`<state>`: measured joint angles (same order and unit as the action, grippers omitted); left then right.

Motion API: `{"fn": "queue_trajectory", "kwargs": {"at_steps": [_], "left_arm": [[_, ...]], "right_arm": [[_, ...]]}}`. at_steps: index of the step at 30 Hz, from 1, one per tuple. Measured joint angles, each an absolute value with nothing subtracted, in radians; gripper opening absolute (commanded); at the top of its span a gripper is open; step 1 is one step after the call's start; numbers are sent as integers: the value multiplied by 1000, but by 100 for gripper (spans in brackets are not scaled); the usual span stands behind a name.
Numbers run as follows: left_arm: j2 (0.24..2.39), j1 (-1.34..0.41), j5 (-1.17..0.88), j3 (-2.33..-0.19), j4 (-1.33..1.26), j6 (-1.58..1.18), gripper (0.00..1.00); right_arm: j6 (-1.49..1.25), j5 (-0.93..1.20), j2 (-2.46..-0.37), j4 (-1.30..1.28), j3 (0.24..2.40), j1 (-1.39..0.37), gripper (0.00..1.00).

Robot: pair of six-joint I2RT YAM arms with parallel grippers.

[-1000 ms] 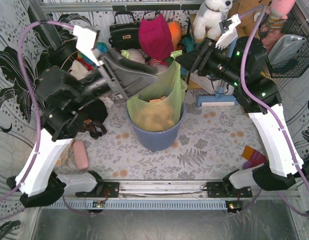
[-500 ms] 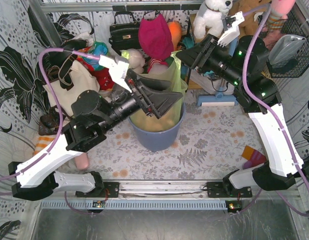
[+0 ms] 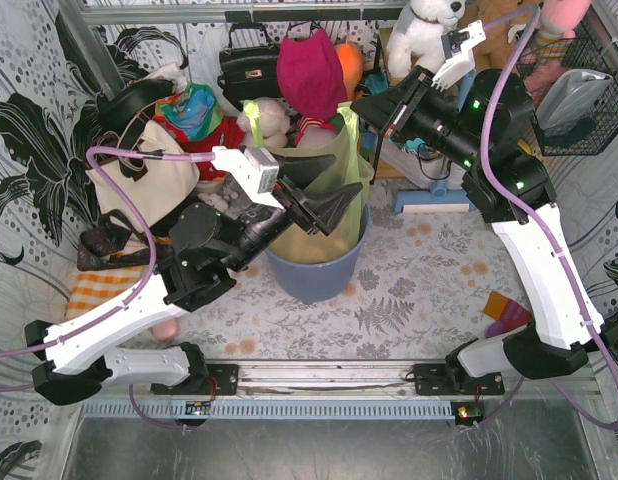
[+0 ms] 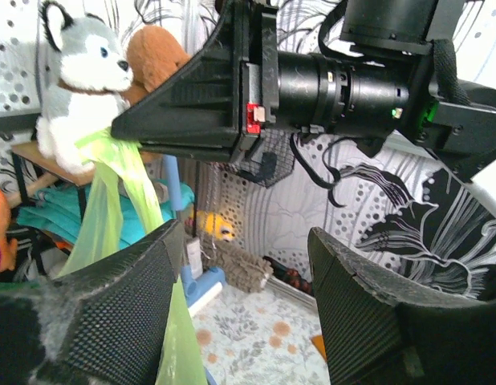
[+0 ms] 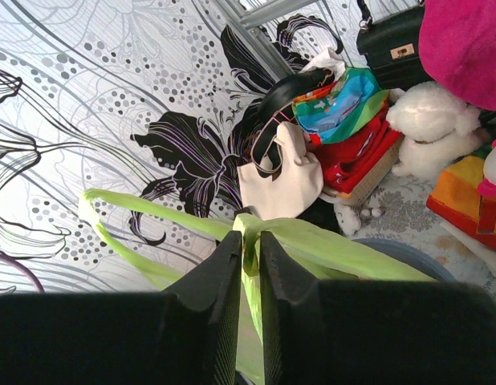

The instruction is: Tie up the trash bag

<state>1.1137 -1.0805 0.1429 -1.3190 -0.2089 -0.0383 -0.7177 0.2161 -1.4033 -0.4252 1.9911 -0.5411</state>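
The lime-green trash bag (image 3: 334, 150) stands in the round blue-grey bin (image 3: 314, 270), with brown paper showing through low down. My right gripper (image 3: 364, 108) is shut on the bag's upper edge at the far right and holds it pulled up. In the right wrist view the fingers (image 5: 232, 273) pinch a bunched green strip (image 5: 250, 228), and a loop of the bag trails left. My left gripper (image 3: 344, 182) is open over the bin, against the bag's near side. In the left wrist view its jaws (image 4: 244, 237) stand wide apart, with green plastic (image 4: 111, 192) by the left finger.
A cream tote bag (image 3: 149, 175), a black handbag (image 3: 249, 65), a magenta cushion (image 3: 311, 70) and plush toys (image 3: 424, 35) crowd the back. A striped cloth (image 3: 99, 290) lies at the left. A wire basket (image 3: 589, 90) hangs at the right. A husky plush (image 4: 79, 88) shows in the left wrist view.
My left arm has moved down and a little right, keeping its open gripper over the bin. My right gripper has closed from part open and barely moved.
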Motion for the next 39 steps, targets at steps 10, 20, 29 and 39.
{"fn": "queue_trajectory", "kwargs": {"at_steps": [10, 20, 29, 39], "left_arm": [[1142, -1081, 210, -1295, -300, 57, 71], [1185, -974, 184, -1296, -327, 89, 70], [1207, -867, 55, -1296, -372, 83, 78], [1269, -791, -163, -1347, -408, 22, 78]], "right_arm": [[-719, 224, -1403, -423, 1991, -541, 0], [-738, 253, -1406, -429, 2018, -541, 0], [-782, 318, -1411, -516, 2093, -541, 0], [-809, 376, -1392, -552, 2060, -541, 0]]}}
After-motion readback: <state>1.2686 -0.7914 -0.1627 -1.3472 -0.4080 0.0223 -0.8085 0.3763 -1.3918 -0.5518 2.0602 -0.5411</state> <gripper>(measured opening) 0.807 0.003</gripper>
